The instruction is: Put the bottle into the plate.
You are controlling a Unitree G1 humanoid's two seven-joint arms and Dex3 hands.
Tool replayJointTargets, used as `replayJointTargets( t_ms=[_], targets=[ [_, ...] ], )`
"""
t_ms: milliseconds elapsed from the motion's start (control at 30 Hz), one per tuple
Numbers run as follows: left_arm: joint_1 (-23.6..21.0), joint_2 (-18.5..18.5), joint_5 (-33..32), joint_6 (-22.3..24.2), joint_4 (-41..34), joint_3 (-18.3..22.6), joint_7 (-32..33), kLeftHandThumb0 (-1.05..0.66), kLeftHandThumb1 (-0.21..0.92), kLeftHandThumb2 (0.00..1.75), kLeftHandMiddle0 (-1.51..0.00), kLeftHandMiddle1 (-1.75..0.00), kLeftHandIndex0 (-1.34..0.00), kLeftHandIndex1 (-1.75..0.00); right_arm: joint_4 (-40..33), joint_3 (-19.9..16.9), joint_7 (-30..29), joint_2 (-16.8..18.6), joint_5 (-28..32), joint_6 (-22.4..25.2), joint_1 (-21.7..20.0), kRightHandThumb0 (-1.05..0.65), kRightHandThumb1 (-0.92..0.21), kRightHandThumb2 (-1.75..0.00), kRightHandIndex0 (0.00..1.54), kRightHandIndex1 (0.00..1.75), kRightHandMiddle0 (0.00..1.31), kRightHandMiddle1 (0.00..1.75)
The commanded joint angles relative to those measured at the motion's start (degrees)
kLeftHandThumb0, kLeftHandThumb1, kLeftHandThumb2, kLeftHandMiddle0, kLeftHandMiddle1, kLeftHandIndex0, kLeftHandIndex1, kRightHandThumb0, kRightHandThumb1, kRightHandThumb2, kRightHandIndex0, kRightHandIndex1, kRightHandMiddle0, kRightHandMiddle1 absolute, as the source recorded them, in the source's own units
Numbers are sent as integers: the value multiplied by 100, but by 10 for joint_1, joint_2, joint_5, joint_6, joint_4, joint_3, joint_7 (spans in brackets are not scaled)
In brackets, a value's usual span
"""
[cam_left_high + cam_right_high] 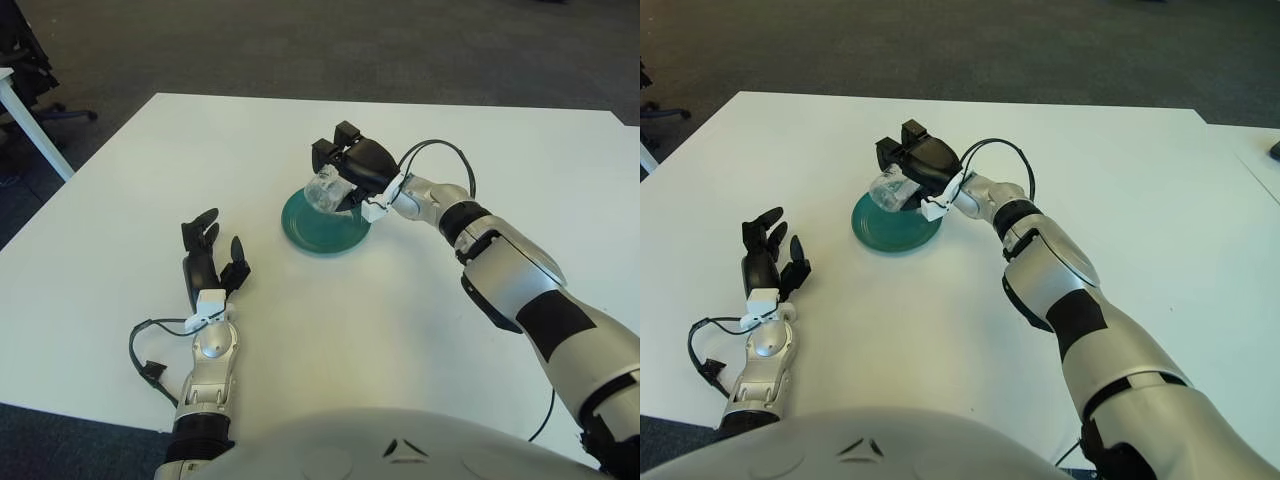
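Bottle (326,187) clear, tilted, gripped in right robot hand (350,167), low over far edge of green plate (322,226) directly beneath, likely for set-down. Left robot hand (207,259) fingers spread, idle, well apart over white surface (420,300).

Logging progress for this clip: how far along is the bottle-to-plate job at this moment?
Done: the right robot hand has the clear bottle grasped and carried over the green plate. In hand: the bottle sits low above the plate's far edge, fingers closed on it; whether it touches the plate cannot be told. Left: set it down, release, withdraw. The left robot hand shows open over the white table, left of the plate.
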Motion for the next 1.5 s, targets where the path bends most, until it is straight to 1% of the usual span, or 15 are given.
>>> replayJointTargets(
  t_ms=[0,200,467,767,1000,1267,1367,1400,1433,1467],
  targets=[
    [19,-2,-4,2,-27,6,-6,-75,92,66,-43,-48,-19,-114,1,-8,3,-2,12,0,6,-39,-50,-113,129,175,105,175],
    [43,-7,-1,-13,-38,8,-9,-76,92,69,-45,-50,-20,-114,3,-11,-5,0,14,-7,14,-40,-53,-107,128,175,104,175],
    [58,-14,6,-26,-42,5,-9,-79,92,73,-44,-54,-19,-115,7,-16,3,1,17,-11,24,-41,-55,-103,125,175,103,175],
    [63,-16,7,-45,-45,-8,-20,-79,92,75,-41,-56,-15,-113,8,-13,6,1,12,-11,32,-42,-57,-100,122,175,101,175],
    [64,-20,-2,-62,-44,-15,-32,-78,92,76,-40,-56,-11,-110,7,-1,-11,-2,-2,-7,34,-42,-57,-99,123,175,103,175],
    [60,-28,4,-73,-39,-18,-32,-78,92,75,-38,-57,-11,-110,7,6,-17,-5,-4,-8,37,-43,-57,-98,121,175,101,175],
    [59,-29,7,-75,-38,-19,-30,-79,92,75,-37,-58,-11,-110,8,7,-15,-6,-4,-8,37,-45,-59,-95,117,175,98,175],
    [57,-30,9,-76,-37,-20,-30,-79,92,75,-37,-58,-11,-111,9,5,-6,-6,-1,-8,38,-45,-60,-94,117,175,98,175],
    [57,-31,10,-78,-36,-20,-29,-79,92,75,-36,-58,-11,-111,9,4,1,-6,2,-8,38,-45,-55,-101,107,175,81,175],
    [56,-31,11,-78,-36,-20,-29,-79,92,75,-36,-58,-11,-111,10,3,6,-6,3,-8,39,-44,-53,-104,104,175,75,175]
  ],
)
